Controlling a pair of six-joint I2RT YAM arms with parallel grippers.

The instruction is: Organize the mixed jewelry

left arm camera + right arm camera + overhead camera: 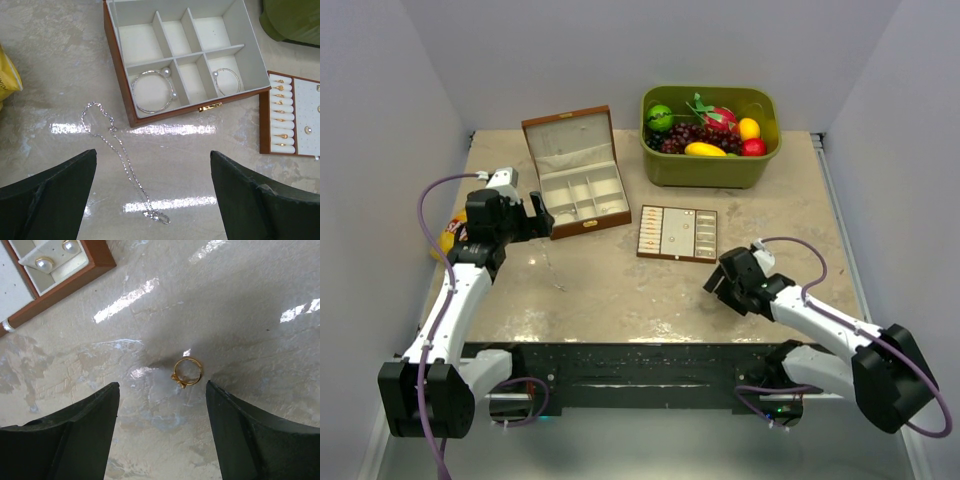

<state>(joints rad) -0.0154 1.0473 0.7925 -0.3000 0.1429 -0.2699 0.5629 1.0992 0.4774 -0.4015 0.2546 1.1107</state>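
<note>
Left gripper (153, 167) hung over the glossy beige stone-look table (610, 290), fingers spread wide, nothing between them. Right below it on the tabletop we saw the fine silver chain (114, 130), loose and kinked, running from just beside the box toward the camera.

The brown wooden box (119, 70) with cream compartments sat open, lid tipped back. In its near-left compartment lay a silver wire hoop with pearl ends (166, 72). A second, smaller silver hoop (216, 74) was in the near-right compartment.

Just right of the box and apart from it lay the flat brown-edged cream tray (264, 120). Small gold pieces sat in a row on its ridged part.

Right gripper (162, 387) had its fingers apart too, clamped on nothing. A small gold ring (180, 380) lay flat on the table between them, nearer the right-hand finger, not touching either as far as we could tell. A pair of pearl studs (45, 264) sat in the tray corner.

The olive-green plastic bin (710, 170) of toy fruit stood at the far edge. A yellow object (7, 80) showed at the left edge.
</note>
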